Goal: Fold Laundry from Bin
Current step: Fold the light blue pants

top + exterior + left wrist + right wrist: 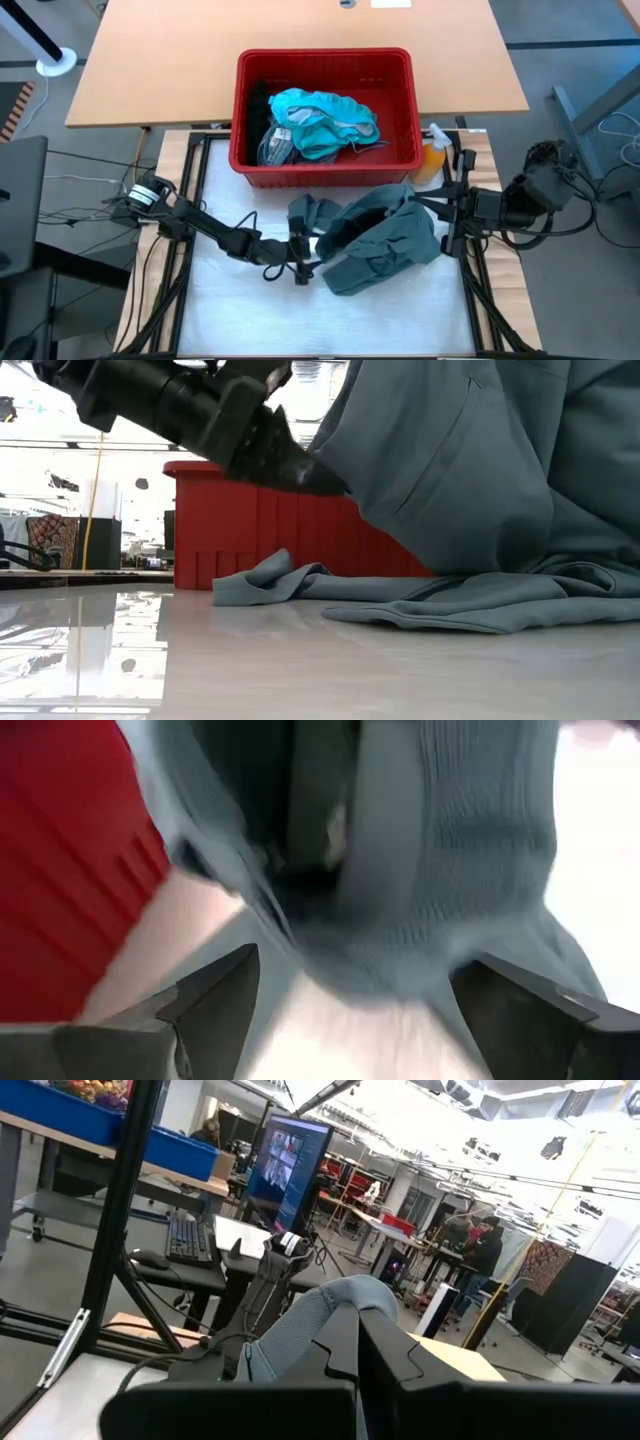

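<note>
The red bin [325, 165] stands at the table's far middle with teal laundry [320, 120] and a black piece inside. A grey-green garment [385, 240] lies crumpled in front of it. Its right part is raised from the table, and its lower folds [440, 610] rest on the white tabletop. My right gripper [350, 1345] is shut on that raised part. My left gripper [355, 1010] is open and low at the garment's left side. Its fingers [215, 1000] stand on either side of a ribbed edge [440, 920]. I cannot tell whether they touch it. My right gripper pinches a bunched fold of the grey-green garment [335, 1305] between its two shut fingers, coming roughly level from the table's right side. The cloth bulges out past the fingertips. The garment hangs down from the hold [470, 460], and its lower part lies on the table.
An orange spray bottle [432, 160] stands by the bin's right near corner. A black frame [195, 200] borders the white work surface, and cables lie along its left side. There is bare tabletop [260, 310] toward the near edge. People and desks show in the room beyond.
</note>
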Robot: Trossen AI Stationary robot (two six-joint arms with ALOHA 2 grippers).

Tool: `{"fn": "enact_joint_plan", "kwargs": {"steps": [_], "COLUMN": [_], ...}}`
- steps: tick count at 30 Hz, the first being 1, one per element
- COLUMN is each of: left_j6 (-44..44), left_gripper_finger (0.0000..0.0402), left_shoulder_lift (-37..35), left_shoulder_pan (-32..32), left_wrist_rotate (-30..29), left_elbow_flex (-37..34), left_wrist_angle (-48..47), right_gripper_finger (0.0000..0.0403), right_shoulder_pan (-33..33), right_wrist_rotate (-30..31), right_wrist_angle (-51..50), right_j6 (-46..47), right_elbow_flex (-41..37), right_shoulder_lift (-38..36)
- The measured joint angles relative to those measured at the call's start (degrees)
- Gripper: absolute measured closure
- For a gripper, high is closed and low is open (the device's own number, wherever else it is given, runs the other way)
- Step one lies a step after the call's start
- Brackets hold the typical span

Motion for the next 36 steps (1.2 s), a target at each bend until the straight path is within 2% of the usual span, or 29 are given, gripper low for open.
{"fn": "enact_joint_plan", "kwargs": {"steps": [8, 12, 16, 22, 24, 28, 32, 36], "left_j6": [-0.17, -0.42, -0.66, -0.02, 0.83, 5.36, 11.69, 15.66], "left_gripper_finger": [0.0091, 0.0114, 0.0188, 0.0373, 0.0388, 0.0397, 0.0399, 0.0400], "left_shoulder_lift": [0.04, 0.04, 0.04, -0.60, -1.86, -9.42, -21.87, -33.68], "left_shoulder_pan": [0.03, 0.13, 0.14, -0.53, -1.09, -3.27, -5.73, -6.94], "left_wrist_rotate": [-1.36, -3.23, -3.22, -3.44, -3.30, -3.09, -2.66, 1.20], "left_elbow_flex": [0.00, 0.00, 0.00, 0.00, -0.04, -0.05, 1.78, 8.03], "left_wrist_angle": [5.47, 5.76, 6.18, 6.14, 5.84, 4.29, 0.59, -6.77], "right_gripper_finger": [0.0383, 0.0383, 0.0383, 0.0383, 0.0383, 0.0383, 0.0383, 0.0383], "right_shoulder_pan": [0.01, 0.01, 0.01, 0.01, 0.04, 0.35, 1.19, 0.09], "right_wrist_rotate": [-0.01, -0.01, -0.01, 3.25, 3.68, 3.81, 3.79, 2.96], "right_wrist_angle": [0.02, 0.02, 0.02, 0.07, 0.07, 0.21, 0.95, 10.31], "right_j6": [0.00, 0.00, 0.00, 0.02, 0.11, 0.83, -1.38, -7.51], "right_elbow_flex": [0.00, 0.00, 0.00, 0.00, 0.00, 0.71, 2.76, 3.91], "right_shoulder_lift": [0.00, 0.00, 0.00, 0.00, -0.19, -0.06, 0.23, 1.04]}}
